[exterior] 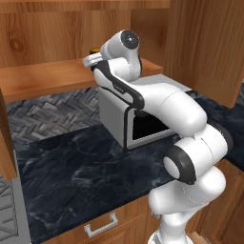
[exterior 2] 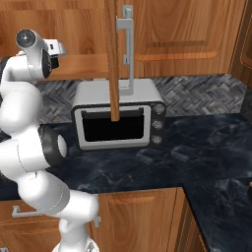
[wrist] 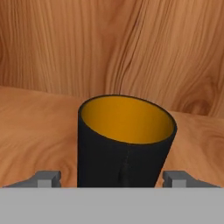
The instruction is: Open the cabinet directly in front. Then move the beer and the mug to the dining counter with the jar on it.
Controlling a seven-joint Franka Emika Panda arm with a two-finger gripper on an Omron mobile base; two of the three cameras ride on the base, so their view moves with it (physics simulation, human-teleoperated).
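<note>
Standing upright on the wooden shelf of the cabinet [exterior: 43, 78], the mug [wrist: 126, 140] sits squarely between the jaws, black outside and yellow-orange within, its open mouth facing up. The gripper [wrist: 111, 178] has one grey fingertip [wrist: 46, 178] on each side of the mug's lower wall, and a slim gap shows between each tip and the black surface, so the jaws stand apart and are not pressing on it. Beyond the mug, past the jaws, rises the cabinet's grained wooden back wall. From the left base view the white arm reaches up and forward into the open cabinet, the hand resting just over the shelf edge, and a small yellow-topped dark shape, probably the mug, peeks out beside it. Below the shelf a silver toaster oven [exterior 2: 118, 120] sits on the black marble worktop [exterior 2: 197, 147], and one cabinet door [exterior 2: 112, 59] stands swung out, edge-on, with its long silver handle [exterior 2: 127, 49].
</note>
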